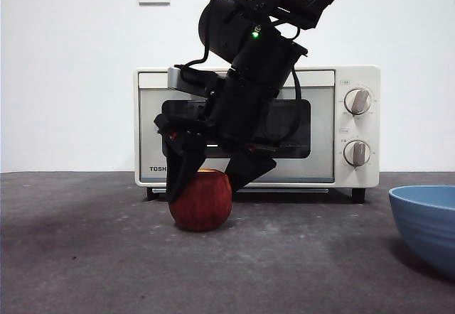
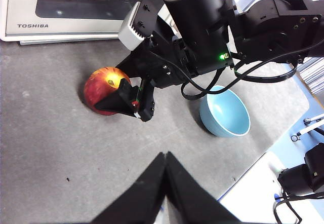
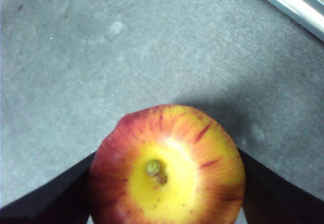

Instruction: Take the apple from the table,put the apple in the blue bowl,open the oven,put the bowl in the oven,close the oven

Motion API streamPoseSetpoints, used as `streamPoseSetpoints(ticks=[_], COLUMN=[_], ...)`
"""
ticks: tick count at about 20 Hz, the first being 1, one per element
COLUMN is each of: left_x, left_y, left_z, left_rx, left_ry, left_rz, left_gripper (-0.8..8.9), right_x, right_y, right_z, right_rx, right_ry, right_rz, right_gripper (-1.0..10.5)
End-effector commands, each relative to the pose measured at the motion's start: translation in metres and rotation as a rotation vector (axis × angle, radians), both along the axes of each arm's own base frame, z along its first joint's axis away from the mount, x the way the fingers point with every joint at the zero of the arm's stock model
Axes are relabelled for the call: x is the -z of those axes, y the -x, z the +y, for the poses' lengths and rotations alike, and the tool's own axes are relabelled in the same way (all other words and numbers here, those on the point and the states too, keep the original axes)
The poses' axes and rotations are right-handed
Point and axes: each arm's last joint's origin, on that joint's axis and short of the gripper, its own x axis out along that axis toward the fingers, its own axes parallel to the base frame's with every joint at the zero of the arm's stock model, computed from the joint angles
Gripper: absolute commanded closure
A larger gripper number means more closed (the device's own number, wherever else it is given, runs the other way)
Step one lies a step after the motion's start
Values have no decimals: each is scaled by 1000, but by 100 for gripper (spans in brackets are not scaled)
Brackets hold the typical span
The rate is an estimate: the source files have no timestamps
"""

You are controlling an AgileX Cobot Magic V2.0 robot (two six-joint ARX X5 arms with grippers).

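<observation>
The right gripper [image 1: 207, 179] stood over the apple [image 1: 201, 200], which rested on the table [image 1: 85, 257] directly between its two jaws. The jaws were spread apart, one on each flank of the fruit, close against its sides; whether they already pressed on the skin could not be told, so no firm grasp is claimed. The apple sat stem-end up toward the wrist, with no marked long axis, so closing straight across its width appeared the natural next move.

The left gripper [image 2: 165, 183] waited well apart from the apple, its jaws together and holding nothing. The right arm was clearly the nearer one.

The blue bowl [image 2: 225, 113] lay to one side of the right gripper, apart from the apple, and empty. Beyond the apple stood the oven [image 1: 256, 126], door closed.

Materials: the apple skin was smooth, dark red with a yellow crown; the table was matte grey and faintly scuffed; the bowl appeared smooth and rigid.
</observation>
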Motion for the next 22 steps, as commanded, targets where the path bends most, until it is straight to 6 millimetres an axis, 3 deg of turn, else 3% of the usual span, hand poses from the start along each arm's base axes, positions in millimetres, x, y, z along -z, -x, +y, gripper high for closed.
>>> streamPoseSetpoints(ticks=[1, 3, 7, 11, 14, 18, 22], left_x=[-7, -7, -7, -7, -7, -7, -7], left_y=[0, 0, 0, 0, 0, -1, -1], left_z=[0, 0, 0, 0, 0, -1, -1], left_rx=[14, 14, 14, 15, 16, 16, 16], left_ry=[-4, -4, -3, -4, -5, -5, -5], left_rz=[-39, -39, -42, -48, -49, -48, -48], left_gripper=[806, 806, 806, 806, 806, 806, 806], right_x=[1, -17, -81, -142, -175, -189, -160], right_y=[1, 1, 12, 45, 70, 96, 123], right_z=[5, 5, -6, -39, -69, -104, -139], right_rx=[4, 3, 2, 6, 26, 93, 158], right_ry=[22, 2, -70, -114, -125, -74, -57], right_rz=[28, 7, -70, -138, -161, -173, -186], right_gripper=[698, 698, 698, 698, 697, 697, 697])
